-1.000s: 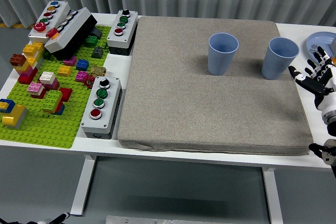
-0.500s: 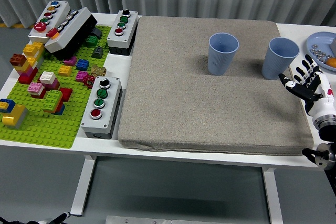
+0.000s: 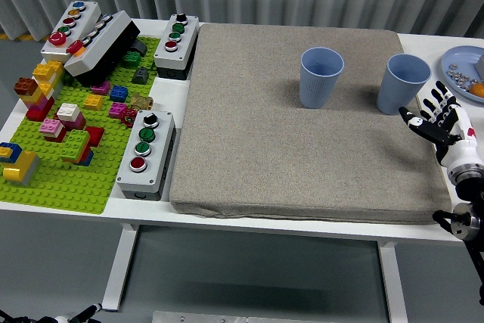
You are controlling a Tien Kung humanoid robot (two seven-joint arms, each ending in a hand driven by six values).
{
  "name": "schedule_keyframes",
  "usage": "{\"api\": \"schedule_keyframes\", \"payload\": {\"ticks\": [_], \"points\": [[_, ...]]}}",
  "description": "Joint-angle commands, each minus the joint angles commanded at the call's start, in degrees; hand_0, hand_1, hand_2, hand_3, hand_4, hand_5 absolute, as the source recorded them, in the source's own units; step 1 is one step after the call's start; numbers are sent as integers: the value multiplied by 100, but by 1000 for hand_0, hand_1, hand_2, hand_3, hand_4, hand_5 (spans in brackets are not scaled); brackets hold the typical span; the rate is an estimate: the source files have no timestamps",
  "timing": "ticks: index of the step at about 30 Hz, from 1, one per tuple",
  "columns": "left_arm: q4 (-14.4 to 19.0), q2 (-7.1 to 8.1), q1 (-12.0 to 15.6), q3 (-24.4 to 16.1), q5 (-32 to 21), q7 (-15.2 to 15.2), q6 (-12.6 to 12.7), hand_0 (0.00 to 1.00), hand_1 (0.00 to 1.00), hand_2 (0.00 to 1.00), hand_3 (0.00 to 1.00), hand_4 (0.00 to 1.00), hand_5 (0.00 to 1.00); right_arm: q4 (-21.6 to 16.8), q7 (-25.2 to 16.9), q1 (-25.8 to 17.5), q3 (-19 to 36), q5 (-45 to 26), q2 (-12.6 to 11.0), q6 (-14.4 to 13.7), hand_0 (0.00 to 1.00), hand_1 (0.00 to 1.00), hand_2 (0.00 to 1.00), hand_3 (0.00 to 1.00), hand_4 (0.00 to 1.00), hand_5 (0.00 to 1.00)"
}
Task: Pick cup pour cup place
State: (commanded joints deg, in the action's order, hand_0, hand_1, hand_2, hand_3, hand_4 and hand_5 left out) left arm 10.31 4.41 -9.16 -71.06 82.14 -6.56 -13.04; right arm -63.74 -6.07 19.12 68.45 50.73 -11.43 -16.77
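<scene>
Two light blue cups stand upright on the grey mat (image 3: 302, 156). One cup (image 3: 321, 76) is near the mat's middle back, the other cup (image 3: 402, 83) near its right edge. My right hand (image 3: 431, 115) comes in from the right edge with its fingers spread. It hovers just right of and a little nearer than the right cup, apart from it and holding nothing. The left arm is almost out of view.
A blue plate (image 3: 463, 68) with small items sits at the far right behind my hand. Left of the mat lie four button boxes (image 3: 147, 150) (image 3: 175, 45) (image 3: 72, 29) and a green baseplate (image 3: 76, 141) with several toy bricks.
My right hand has moved left along the mat's right edge toward the right cup, staying spread. The cups have not moved.
</scene>
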Motion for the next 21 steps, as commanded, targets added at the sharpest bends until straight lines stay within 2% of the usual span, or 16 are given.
{"api": "schedule_keyframes", "payload": {"ticks": [15,21], "points": [[0,14,-13,30,10,-3,0,844,856,890,786,592,998,240,38,238,-133,-18,24,80,928,928,998,998,819,131],[0,16,-9,46,5,-3,1,844,856,890,786,592,998,311,56,296,-168,6,22,194,933,930,998,998,819,135]]}}
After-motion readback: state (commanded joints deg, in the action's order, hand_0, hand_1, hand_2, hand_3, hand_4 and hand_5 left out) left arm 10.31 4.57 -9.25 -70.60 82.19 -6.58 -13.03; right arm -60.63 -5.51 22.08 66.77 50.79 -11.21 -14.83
